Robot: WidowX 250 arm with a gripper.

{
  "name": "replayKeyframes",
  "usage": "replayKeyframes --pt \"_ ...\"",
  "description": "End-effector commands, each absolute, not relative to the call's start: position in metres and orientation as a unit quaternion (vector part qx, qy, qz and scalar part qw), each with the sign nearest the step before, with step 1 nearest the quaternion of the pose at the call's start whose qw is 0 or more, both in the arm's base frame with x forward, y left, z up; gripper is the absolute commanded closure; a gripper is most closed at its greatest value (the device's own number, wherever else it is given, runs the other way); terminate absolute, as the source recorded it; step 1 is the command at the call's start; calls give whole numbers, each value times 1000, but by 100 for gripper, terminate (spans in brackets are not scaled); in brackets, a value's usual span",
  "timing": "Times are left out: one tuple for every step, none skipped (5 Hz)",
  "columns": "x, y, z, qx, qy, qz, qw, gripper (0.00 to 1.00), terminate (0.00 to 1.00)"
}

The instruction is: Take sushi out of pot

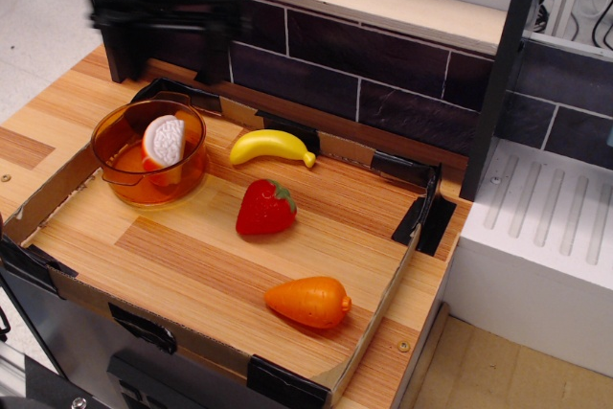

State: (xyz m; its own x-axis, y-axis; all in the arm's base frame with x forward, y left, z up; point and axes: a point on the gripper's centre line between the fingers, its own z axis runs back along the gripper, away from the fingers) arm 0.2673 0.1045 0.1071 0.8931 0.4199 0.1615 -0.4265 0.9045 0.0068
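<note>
We've got the pincer (163,55) high at the back left, blurred with motion, its two dark fingers hanging well apart and nothing between them. It hovers above and just behind the pot (115,171), clear of the rim.

The sushi (165,144) sits inside that amber pot, propped on edge and leaning toward the right wall, white ridged rice side facing us, a strip of orange-red salmon showing along its left edge. The top of it pokes up about level with the rim, which helps us.

How will it handle? We judge it a light, hard plastic toy: stiff, no give, nothing to crush, but smooth enough on the salmon side to slip. The ridges on the rice face should offer some bite. Best bet, we reckon, is to come straight down and pinch across the thin way, one finger on the rice face and one on the salmon back, taking the upper half that stands free. The pot looks light too, so a finger catching the wall could drag or tip it.

On the worktop (201,256) the banana (271,147), strawberry (265,208) and carrot (308,302) lie well apart from the pot, leaving open wood for a drop.
</note>
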Motion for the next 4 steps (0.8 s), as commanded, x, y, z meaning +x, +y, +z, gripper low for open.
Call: replayKeyframes --pt "265 149 96 11 -55 244 968 0 0" --pt "266 148 81 -12 -58 262 963 0 0" --pt "265 143 72 -23 -77 266 961 0 0" --pt "265 135 63 -27 -76 267 960 0 0"
